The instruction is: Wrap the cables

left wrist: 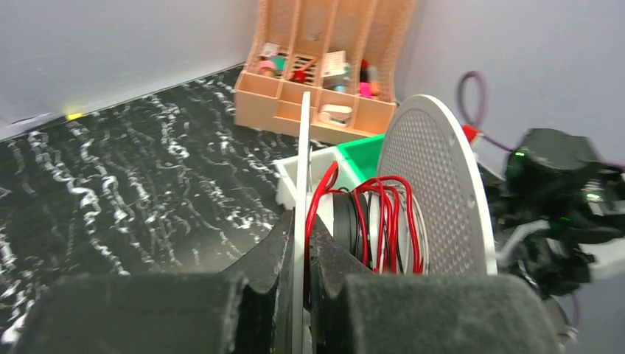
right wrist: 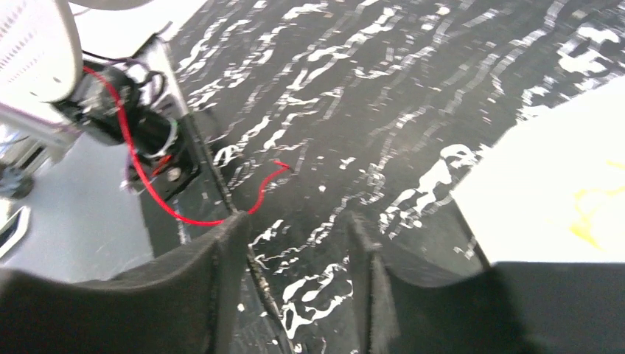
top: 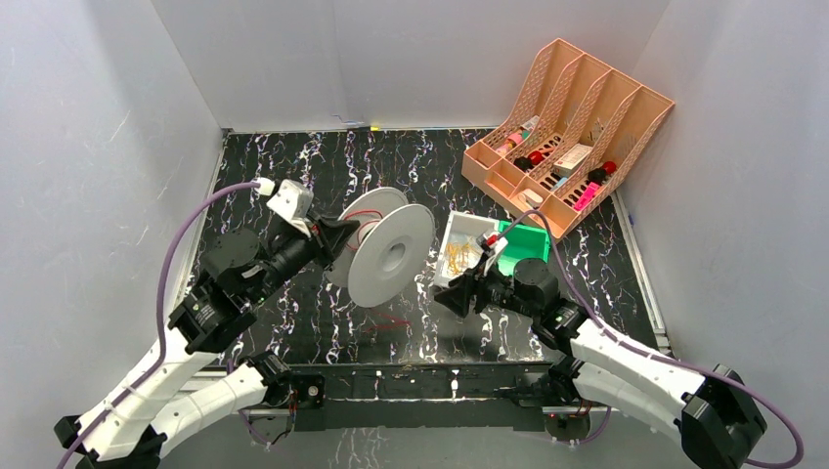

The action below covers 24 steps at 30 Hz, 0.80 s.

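Plainly, left gripper [left wrist: 298, 247] was clamped tight on one flange of the white plastic two-disc spool [top: 386, 278], held on edge over the black marbled tabletop [top: 293, 166]. Thin red cable [left wrist: 385, 221] sat partly wound round the hub, w/ its loose tail on the tabletop at 6 o'clock from the spool. Right gripper [right wrist: 295, 254], at 4 o'clock, had jaws apart, nothing btwn.

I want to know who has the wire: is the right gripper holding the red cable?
No, the right gripper stands open over the table, and the red cable trails loose beyond its fingertips, untouched.
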Available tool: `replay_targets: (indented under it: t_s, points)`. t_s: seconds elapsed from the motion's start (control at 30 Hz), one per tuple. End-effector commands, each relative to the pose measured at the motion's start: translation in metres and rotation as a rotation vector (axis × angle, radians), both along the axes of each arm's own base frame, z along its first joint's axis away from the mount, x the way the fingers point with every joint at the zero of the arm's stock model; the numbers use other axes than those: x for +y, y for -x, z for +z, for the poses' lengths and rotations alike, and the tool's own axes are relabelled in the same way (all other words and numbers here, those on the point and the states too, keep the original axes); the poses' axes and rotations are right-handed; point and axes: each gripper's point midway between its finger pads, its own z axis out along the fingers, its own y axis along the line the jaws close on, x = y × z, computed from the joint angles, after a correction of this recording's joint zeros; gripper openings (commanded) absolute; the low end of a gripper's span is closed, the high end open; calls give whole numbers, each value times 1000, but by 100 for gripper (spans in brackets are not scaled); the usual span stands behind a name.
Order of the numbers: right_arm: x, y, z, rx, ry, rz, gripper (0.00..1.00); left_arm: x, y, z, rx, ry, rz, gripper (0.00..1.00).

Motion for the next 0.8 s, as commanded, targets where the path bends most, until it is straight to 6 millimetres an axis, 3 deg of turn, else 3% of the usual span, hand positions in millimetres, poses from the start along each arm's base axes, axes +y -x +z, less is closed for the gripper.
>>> replay_targets:
  t_s: [0.0,0.37,0.77]
  points:
    - [-19,-35,26,-88,46,-208,70,24,-24,27,-90,-19,175,0]
    - [-70,-67,32,-17,188,-554,87,62,-93,-24,-94,-355,569,0]
    - [-90,-72,15,100,342,-680,92,67,-137,-78,-70,-677,754,0]
